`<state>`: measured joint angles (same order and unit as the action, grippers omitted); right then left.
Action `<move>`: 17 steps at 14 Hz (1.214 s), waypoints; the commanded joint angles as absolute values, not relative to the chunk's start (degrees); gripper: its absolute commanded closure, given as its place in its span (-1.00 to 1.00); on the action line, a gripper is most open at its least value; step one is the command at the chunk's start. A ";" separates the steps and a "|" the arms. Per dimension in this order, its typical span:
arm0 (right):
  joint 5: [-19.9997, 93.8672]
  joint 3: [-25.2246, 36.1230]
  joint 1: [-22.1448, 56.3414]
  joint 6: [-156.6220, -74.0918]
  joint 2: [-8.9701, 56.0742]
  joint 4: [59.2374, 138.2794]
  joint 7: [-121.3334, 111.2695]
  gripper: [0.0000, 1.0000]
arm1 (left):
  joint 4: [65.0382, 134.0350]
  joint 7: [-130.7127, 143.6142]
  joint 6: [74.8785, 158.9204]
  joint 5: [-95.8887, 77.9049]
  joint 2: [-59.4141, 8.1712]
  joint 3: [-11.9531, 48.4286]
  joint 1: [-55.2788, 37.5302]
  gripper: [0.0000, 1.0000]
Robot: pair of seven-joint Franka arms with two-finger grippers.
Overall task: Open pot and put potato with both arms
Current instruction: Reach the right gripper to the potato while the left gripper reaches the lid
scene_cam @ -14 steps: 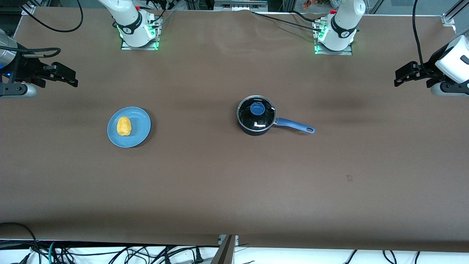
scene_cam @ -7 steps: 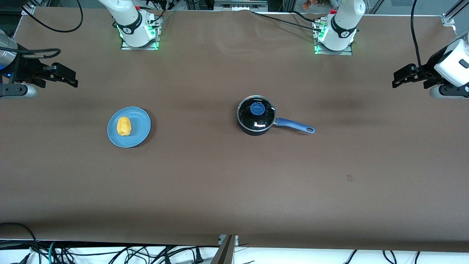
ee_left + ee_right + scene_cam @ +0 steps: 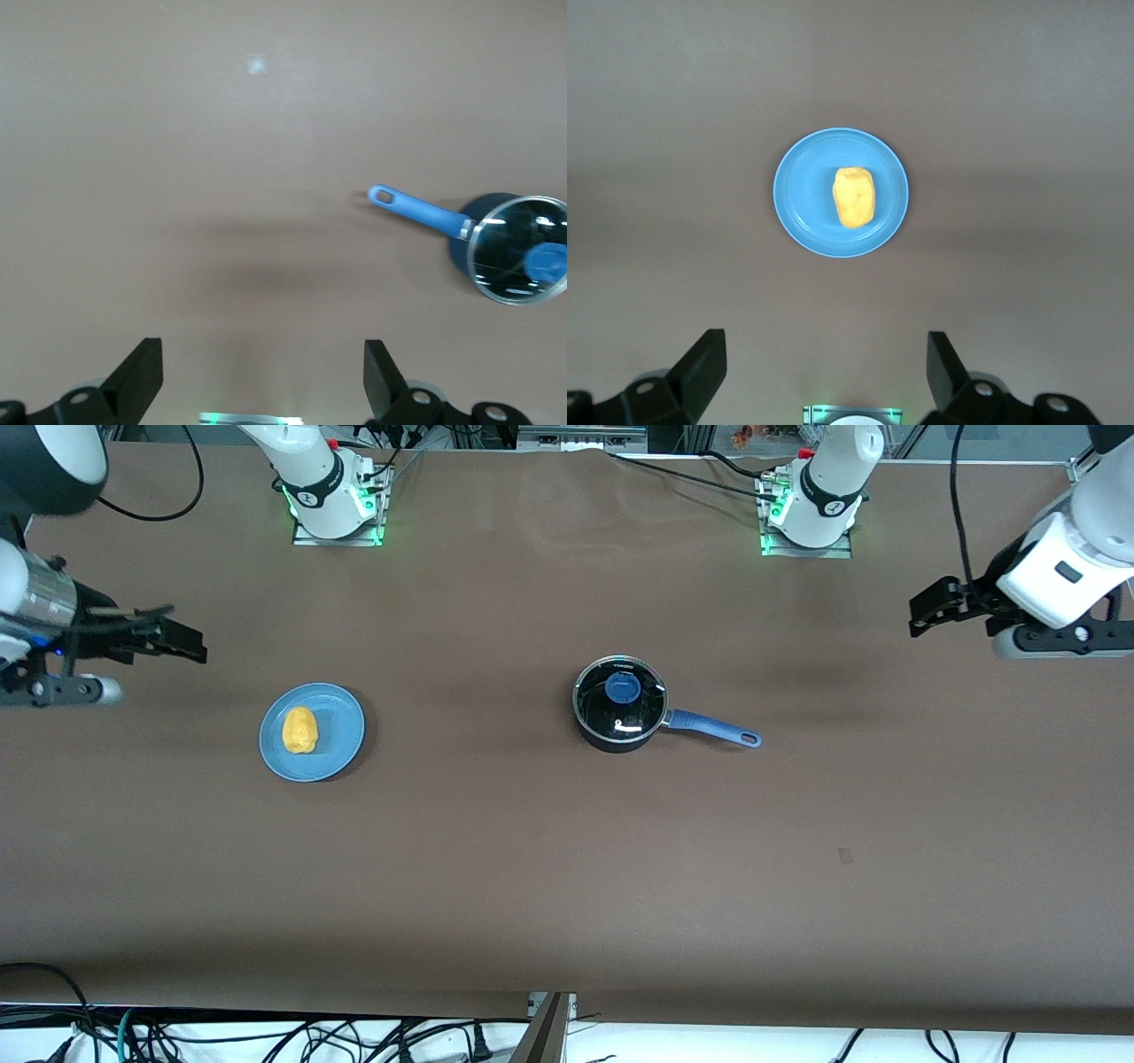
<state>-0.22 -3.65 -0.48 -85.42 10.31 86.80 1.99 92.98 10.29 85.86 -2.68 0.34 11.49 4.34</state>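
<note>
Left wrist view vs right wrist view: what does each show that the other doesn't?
Only the left wrist view: the small black saucepan with its long blue handle and glass lid with blue knob, closed.
Only the right wrist view: the yellow-orange lumpy potato lying on the flat blue plate.
Both: bare brown table and that arm's own open gripper, left gripper, right gripper.

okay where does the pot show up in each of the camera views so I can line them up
Front view: the pot sits mid-table, lid on.
Left wrist view: the pot shows at the picture's edge, partly cut off.
Right wrist view: not in it; only the potato on the blue plate.
Shared landmark: the pot's blue handle.
</note>
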 commanded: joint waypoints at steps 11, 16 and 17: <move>-1.50 -4.04 -0.35 -108.60 24.87 96.57 2.46 -1.00 | 107.14 35.58 111.16 -6.24 -8.24 33.38 4.13 -1.00; -1.49 -4.04 -0.35 -119.25 25.75 104.66 2.64 -1.00 | 106.96 49.01 120.92 3.49 -17.03 34.28 -3.85 -1.00; -1.49 -4.04 -0.35 -120.83 25.66 106.24 2.64 -1.00 | 106.88 51.74 122.76 6.91 -18.88 34.28 -5.09 -1.00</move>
<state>-1.08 -3.74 -0.28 -117.35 26.80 102.34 2.05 108.10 46.21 119.97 1.50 -14.96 34.40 -2.02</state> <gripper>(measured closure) 0.000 0.000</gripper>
